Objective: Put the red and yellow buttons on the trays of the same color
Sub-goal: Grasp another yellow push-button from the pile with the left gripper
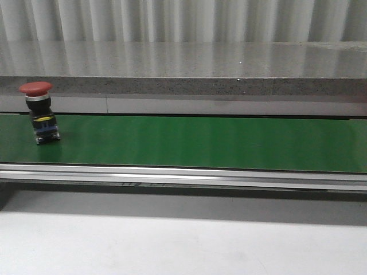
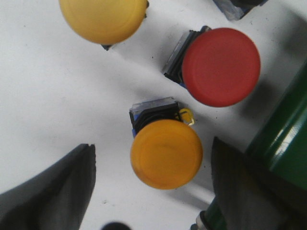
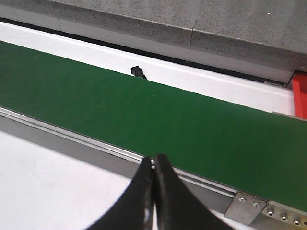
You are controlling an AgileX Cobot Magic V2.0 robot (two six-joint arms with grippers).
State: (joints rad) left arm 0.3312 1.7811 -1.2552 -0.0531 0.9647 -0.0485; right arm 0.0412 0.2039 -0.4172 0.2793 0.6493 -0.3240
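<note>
Orange-yellow button between my spread left gripper fingers.

The yellow button (image 2: 166,153) stands on the white counter (image 2: 48,96) between the wide-open fingers of my left gripper (image 2: 151,187), untouched. A red button (image 2: 220,66) sits just beside it, another yellow one (image 2: 103,19) nearby. On the green belt (image 1: 200,143) a red-capped button (image 1: 39,112) stands upright at the left. My right gripper (image 3: 153,191) is closed, empty, above the belt's rail (image 3: 96,146).

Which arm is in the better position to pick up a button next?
Left. The left gripper is open directly above an orange-yellow button. The right gripper is shut over the green belt, with no button near.
</note>
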